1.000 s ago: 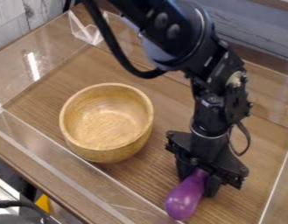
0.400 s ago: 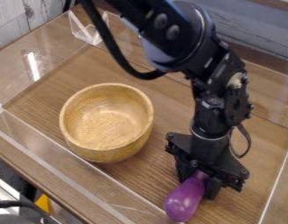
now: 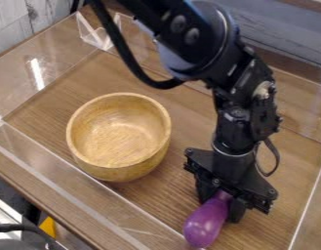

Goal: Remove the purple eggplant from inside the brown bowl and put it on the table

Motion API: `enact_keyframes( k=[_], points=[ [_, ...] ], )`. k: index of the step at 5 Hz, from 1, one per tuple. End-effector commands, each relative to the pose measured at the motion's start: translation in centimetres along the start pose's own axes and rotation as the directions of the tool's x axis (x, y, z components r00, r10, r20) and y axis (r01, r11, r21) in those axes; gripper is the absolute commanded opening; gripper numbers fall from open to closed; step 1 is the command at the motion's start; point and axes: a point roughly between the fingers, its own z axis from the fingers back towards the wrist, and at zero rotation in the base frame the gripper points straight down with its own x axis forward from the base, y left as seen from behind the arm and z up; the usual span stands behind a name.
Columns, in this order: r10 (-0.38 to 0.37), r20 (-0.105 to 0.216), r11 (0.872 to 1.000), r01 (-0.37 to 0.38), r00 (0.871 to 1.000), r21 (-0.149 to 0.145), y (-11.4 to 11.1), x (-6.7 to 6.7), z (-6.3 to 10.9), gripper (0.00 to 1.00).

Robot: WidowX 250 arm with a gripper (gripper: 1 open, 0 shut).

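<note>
One gripper [image 3: 222,198] clamped on purple eggplant [image 3: 206,221] resting on table [image 3: 149,200], brown bowl [image 3: 118,135] well apart, upright

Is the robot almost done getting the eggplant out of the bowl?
Nearly. Done: the brown bowl looks empty, and the purple eggplant is outside it, down at the table to the bowl's right. In hand: the gripper is shut on the eggplant's upper end. Left: let go and lift away.

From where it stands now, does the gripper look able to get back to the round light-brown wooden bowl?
Probably yes. The gripper is shut on the glossy purple eggplant on the table; nothing lies between it and the wooden bowl.
</note>
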Motion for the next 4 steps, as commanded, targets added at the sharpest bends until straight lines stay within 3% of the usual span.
enact_keyframes(
  k=[1, 2, 4],
  points=[
    [-0.009, 0.033, 1.0, 0.009, 0.999, -0.008, -0.34, 0.13, 0.9, 0.0],
    [-0.004, 0.023, 1.0, 0.004, 1.0, -0.007, -0.27, -0.07, 0.87, 1.0],
    [0.017, 0.014, 1.0, -0.016, 1.0, -0.014, 0.09, -0.29, 1.06, 1.0]
  ],
)
